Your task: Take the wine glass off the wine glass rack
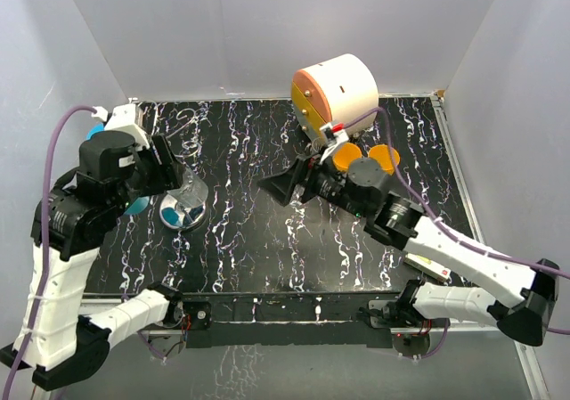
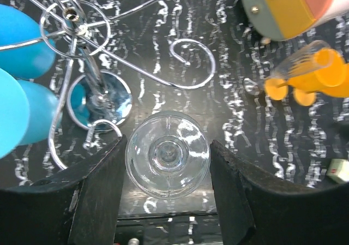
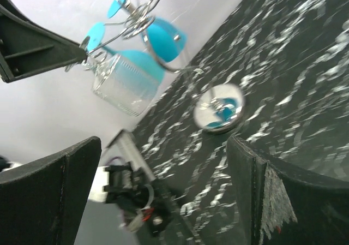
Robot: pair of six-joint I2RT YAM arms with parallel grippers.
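A clear wine glass point(image 2: 167, 155) hangs foot-up beside the wine glass rack. My left gripper point(image 2: 167, 147) is shut on it, with a black finger against each side. The top view shows the glass point(image 1: 193, 189) just in front of the left gripper point(image 1: 169, 164). The rack's chrome hub point(image 2: 71, 18) spreads curled wire arms above its shiny disc base point(image 2: 106, 100). Blue glasses point(image 2: 22, 48) hang from other arms. The right wrist view shows the ribbed clear glass point(image 3: 128, 87) close under the wire arms. My right gripper point(image 3: 163, 147) is open and empty, hovering mid-table point(image 1: 280, 186).
A round white-and-orange drawer cabinet point(image 1: 334, 88) stands at the back right, with orange cups point(image 1: 365, 157) in front of it. White walls enclose the black marbled table point(image 1: 249, 240) on three sides. The rack's base point(image 1: 183, 213) sits left of centre.
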